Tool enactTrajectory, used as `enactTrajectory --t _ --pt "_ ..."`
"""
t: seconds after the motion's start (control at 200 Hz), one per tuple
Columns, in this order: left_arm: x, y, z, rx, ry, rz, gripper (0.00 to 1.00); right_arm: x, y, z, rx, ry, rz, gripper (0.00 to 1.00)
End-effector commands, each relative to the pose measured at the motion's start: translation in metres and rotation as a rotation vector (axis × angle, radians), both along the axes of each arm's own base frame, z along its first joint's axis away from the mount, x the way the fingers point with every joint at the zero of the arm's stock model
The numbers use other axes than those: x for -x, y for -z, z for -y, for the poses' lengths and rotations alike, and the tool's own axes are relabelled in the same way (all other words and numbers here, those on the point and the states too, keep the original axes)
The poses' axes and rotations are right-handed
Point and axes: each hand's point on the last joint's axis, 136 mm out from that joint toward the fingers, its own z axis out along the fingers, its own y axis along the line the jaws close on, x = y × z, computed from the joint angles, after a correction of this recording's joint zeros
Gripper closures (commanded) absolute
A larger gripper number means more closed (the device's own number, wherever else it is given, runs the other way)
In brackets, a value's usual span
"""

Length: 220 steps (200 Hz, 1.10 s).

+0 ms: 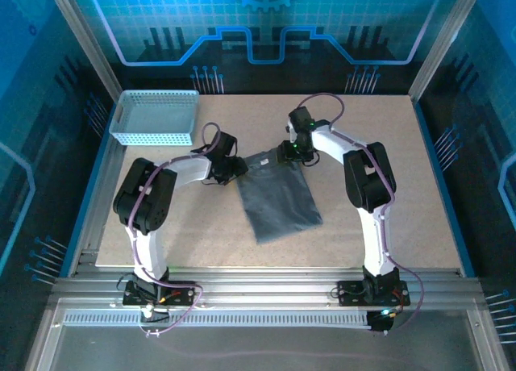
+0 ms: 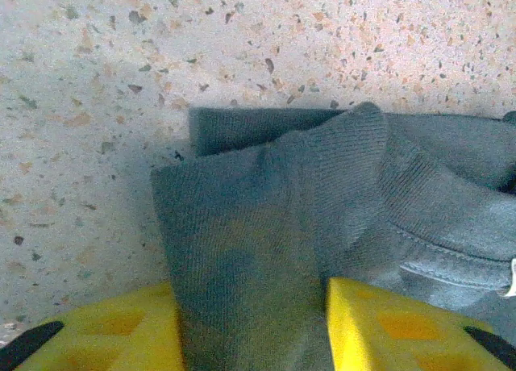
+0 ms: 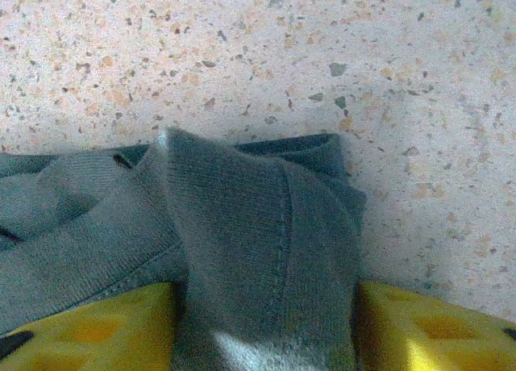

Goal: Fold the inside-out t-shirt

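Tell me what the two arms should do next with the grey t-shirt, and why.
Probably lift both together and carry the far edge toward the near edge. The left gripper and right gripper are each closing on a far corner of the t-shirt, which lies flat as a broad rectangle.

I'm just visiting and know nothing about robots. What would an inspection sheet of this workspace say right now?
Surface: speckled beige table top, flat and matt.
Job's things: dark grey soft cloth t-shirt, lying as a broad slanted rectangle mid-table, its far end bunched up.
Clutter: light blue mesh basket at the far left corner, apart from the shirt; it looks empty.
Grippers: left gripper and right gripper are each closing on a fold at the shirt's far end.
Cables: purple cables run along both arms, clear of the shirt.
Surroundings: metal frame rails at the near edge; blue lit wall panels around.
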Motion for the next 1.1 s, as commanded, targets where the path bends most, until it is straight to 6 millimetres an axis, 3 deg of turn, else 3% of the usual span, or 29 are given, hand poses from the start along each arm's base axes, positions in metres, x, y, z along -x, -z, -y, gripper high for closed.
enactTrajectory --t 0.0,0.305,0.485,0.64,0.795,0.976,1.096 --pt "-0.012 0.009 0.041 0.097 0.075 0.027 0.57 0.034 0.032 -0.029 -0.012 -0.03 -0.126 0.48" --pt "-0.011 0.009 0.038 0.101 0.074 0.036 0.76 0.045 0.031 -0.035 -0.002 -0.009 -0.109 0.77" --pt "-0.01 -0.002 0.031 0.126 0.062 0.087 0.86 0.044 0.015 -0.031 -0.023 0.01 -0.062 0.89" --pt "-0.01 -0.021 0.034 0.184 0.073 0.151 0.94 0.043 0.002 -0.032 -0.071 0.026 -0.034 0.94" --pt "-0.005 -0.044 0.037 0.221 0.085 0.208 1.0 0.043 0.004 -0.027 -0.07 0.048 -0.033 0.99" --pt "0.008 -0.069 0.037 0.173 0.115 0.271 1.0 0.043 0.007 -0.015 -0.083 0.09 -0.031 1.0" --pt "0.025 -0.081 0.053 0.09 0.168 0.303 1.0 0.043 0.007 -0.011 -0.099 0.102 -0.026 1.0"
